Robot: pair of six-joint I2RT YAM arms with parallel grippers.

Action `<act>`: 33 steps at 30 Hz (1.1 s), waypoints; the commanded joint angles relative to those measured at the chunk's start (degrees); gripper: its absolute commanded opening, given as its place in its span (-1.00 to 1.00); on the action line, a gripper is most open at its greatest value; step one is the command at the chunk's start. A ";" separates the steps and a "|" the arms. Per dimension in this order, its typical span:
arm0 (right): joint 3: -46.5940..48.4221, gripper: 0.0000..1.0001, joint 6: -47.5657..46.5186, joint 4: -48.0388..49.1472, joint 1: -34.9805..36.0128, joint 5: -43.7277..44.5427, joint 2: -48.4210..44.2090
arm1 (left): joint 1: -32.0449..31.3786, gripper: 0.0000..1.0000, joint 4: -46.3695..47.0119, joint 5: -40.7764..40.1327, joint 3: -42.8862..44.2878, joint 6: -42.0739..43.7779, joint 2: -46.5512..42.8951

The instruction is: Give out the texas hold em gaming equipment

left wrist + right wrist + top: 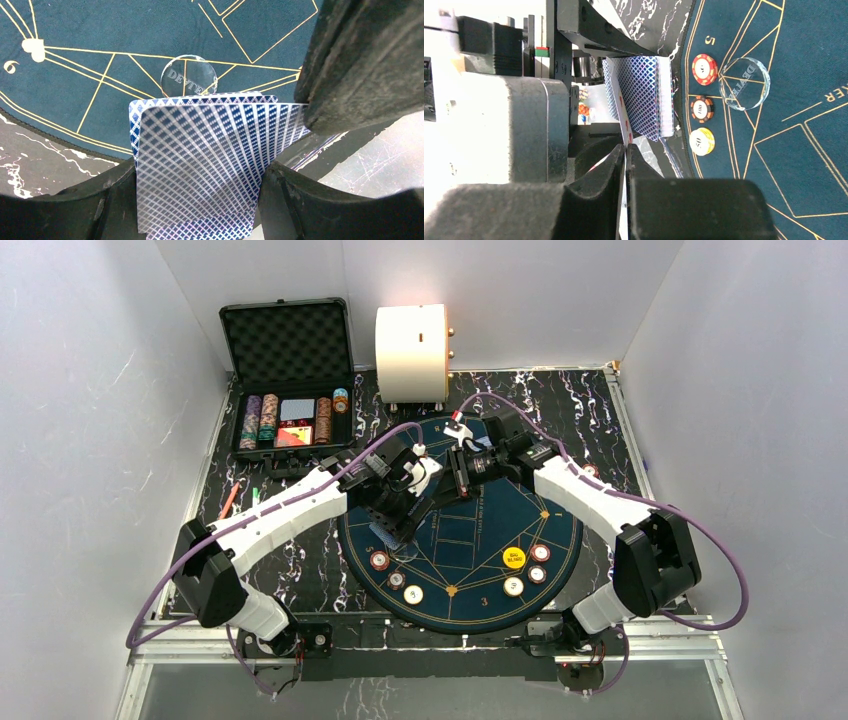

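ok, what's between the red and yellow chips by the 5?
A dark chip, in line between the red chip and the yellow chip; clearest in the right wrist view.

Blue lattice-backed cards, teal gold-lined mat, red-and-white chip, yellow button

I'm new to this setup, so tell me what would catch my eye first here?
The left gripper clamps a deck of blue-backed cards over the left edge of the round blue felt mat, while the right gripper pinches a single card beside it. A clear dealer button lies on the felt nearby, with poker chips along the near rim.
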 commanded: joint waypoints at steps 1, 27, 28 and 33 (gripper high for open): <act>-1.39 -0.86 4.14 5.42 -0.39 -3.92 -2.21 | -0.19 -1.00 -0.07 0.77 -0.15 0.29 -2.71; -9.05 -1.00 10.68 -5.85 -18.64 -8.78 -13.61 | -0.09 -1.00 -0.11 -3.57 -2.02 -1.58 -5.49; -9.68 -1.00 9.55 -7.64 -20.48 -9.60 -14.44 | -0.05 -1.00 -0.15 -3.84 -2.22 -1.70 -5.73; -13.27 -1.00 7.18 -13.13 -26.88 -5.45 -18.34 | 0.16 -1.00 0.01 -3.56 -2.89 -1.41 -6.31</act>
